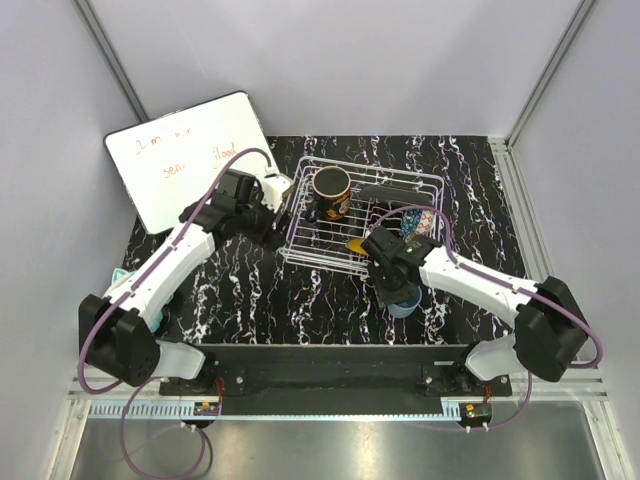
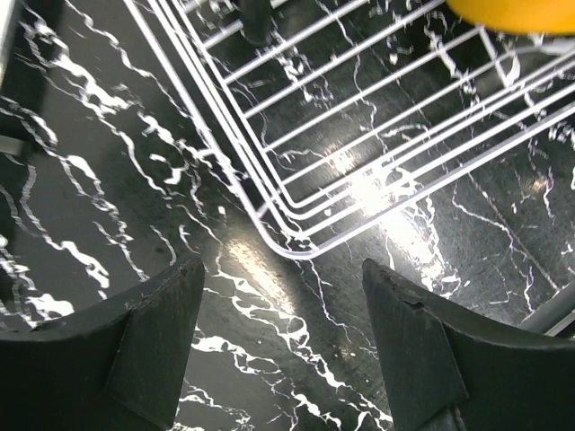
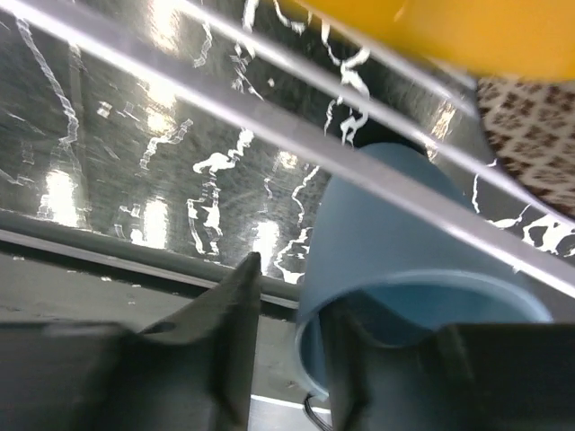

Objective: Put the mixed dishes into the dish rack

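My right claw straddles the rim of the pale blue cup, jaws apart and not pinched yet, just outside the near edge of the dish rack, I'd guess for a rim grab; left claw hangs open and empty over its corner.

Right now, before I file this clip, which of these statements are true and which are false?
1. The black-and-orange ceramic mug stands inside the white wire dish rack. True.
2. The left fingers are clamped on a plate. False: they are apart and empty, over the black marbled table by a corner of the rack.
3. The right fingers straddle the rim of the pale blue cup, one outside it and one inside. True.
4. The pale blue cup already sits in the rack. False: it is outside, just off the rack's near edge.
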`<move>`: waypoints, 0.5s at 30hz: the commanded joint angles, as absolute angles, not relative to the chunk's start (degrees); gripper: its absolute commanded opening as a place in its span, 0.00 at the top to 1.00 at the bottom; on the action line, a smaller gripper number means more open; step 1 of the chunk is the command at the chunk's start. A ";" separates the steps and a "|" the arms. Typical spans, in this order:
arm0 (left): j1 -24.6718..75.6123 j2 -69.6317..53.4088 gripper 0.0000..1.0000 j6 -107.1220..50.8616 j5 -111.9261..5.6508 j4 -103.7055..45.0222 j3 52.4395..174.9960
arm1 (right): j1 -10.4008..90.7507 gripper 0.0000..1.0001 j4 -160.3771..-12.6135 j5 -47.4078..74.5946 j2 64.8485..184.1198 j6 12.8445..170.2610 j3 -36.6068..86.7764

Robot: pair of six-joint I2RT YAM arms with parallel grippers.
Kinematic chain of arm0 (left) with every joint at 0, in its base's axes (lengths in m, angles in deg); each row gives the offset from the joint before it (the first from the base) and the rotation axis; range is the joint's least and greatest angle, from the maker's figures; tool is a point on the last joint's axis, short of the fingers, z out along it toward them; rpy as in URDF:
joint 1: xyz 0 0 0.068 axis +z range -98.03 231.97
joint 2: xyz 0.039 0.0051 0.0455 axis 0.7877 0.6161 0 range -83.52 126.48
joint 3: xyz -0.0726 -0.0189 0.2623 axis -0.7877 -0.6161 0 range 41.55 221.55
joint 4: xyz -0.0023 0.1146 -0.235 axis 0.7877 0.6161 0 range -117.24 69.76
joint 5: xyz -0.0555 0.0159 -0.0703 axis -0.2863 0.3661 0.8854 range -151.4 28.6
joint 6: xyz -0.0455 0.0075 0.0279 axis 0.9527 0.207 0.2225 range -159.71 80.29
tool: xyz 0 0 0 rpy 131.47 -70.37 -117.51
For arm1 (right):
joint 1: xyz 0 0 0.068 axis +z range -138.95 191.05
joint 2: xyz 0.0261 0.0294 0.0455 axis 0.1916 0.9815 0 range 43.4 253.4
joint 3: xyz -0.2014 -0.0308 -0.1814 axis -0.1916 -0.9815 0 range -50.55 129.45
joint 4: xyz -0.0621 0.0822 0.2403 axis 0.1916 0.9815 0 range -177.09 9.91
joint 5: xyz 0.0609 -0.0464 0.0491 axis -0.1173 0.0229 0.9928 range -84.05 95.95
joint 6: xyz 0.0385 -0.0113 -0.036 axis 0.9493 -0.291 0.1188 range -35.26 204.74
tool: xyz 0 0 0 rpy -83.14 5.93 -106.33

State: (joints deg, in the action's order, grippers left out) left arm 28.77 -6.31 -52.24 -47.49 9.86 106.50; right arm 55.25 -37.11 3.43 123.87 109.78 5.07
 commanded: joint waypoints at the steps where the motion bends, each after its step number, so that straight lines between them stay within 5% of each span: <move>1: 29.91 -8.37 0.24 -52.81 -45.84 10.20 111.76 | 58.07 0.72 -39.46 0.77 124.78 111.98 3.67; 5: 30.96 -7.85 0.24 -51.40 -43.57 10.20 113.70 | 58.68 1.00 -36.92 0.33 125.06 111.20 7.01; 15: 33.86 -2.22 0.20 -46.75 -33.20 12.05 124.50 | 58.68 1.00 -32.51 5.77 110.67 104.87 24.32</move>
